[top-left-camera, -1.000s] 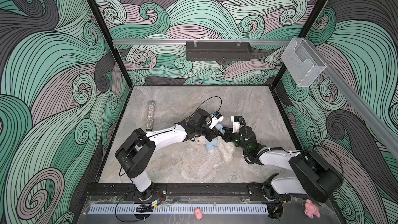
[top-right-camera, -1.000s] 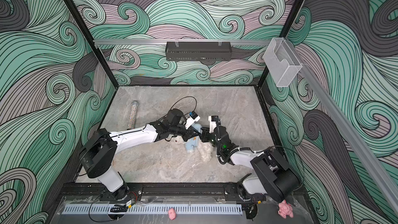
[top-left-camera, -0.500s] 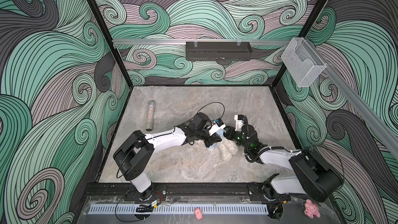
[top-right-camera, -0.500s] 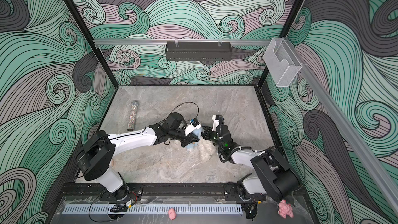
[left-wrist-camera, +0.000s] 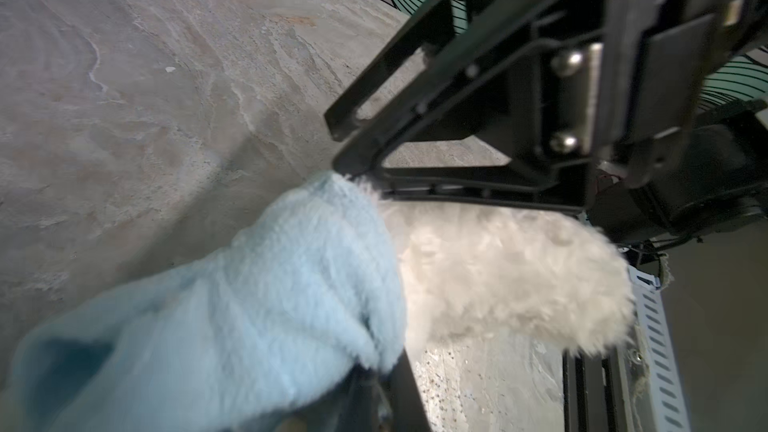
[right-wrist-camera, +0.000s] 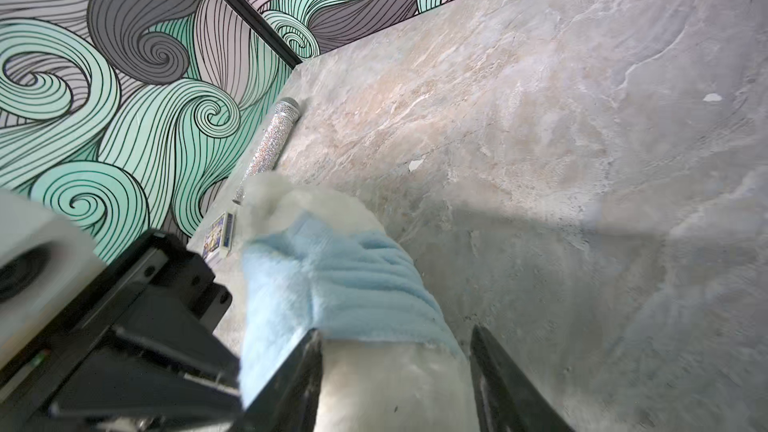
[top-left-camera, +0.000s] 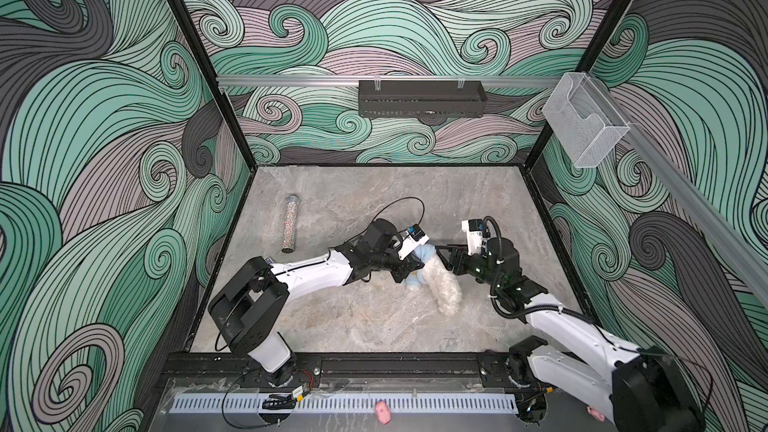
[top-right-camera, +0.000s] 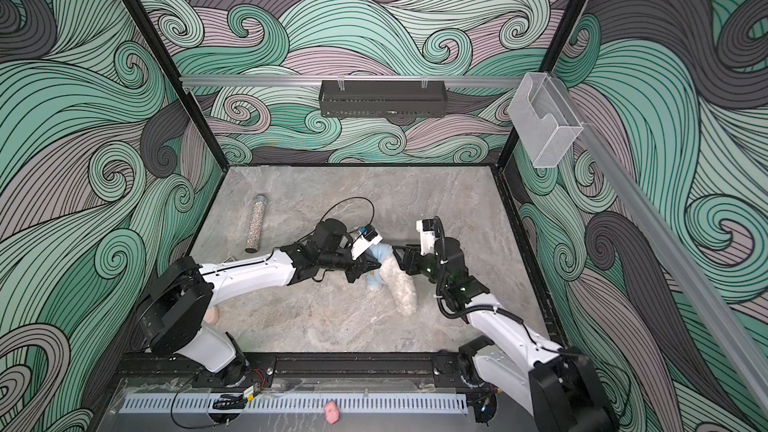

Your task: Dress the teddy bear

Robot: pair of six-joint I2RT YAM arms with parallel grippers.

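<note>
The stone-patterned surface forms the floor of the enclosure. The left arm reaches in from 7 o'clock toward the centre. The right arm reaches in from 5 o'clock toward the same spot. A black tray hangs on the back wall at 12 o'clock. A clear holder hangs on the side wall at 2 o'clock.

The teddy bear is held above the surface by the left gripper, just off centre toward 4 o'clock, between the two grippers. Its white body runs from 11 o'clock to 5 o'clock. A light blue garment covers the 11 o'clock end of the body. Head and limbs cannot be told apart in any view.

The left gripper sits at the 9 o'clock side of the covered end. Its jaws are pressed together on a fold of the garment. The right gripper sits at the 3 o'clock side of the same end. Its jaws are spread and hold nothing. In the left wrist view, one of its fingers touches the fur beside the garment edge.

A glittery tube lies at 10 o'clock near the surface edge, its long axis running 12 to 6, well apart from the bear. A small printed box lies near one end of the tube. A pink toy lies on the front ledge at 6 o'clock, off the surface.
</note>
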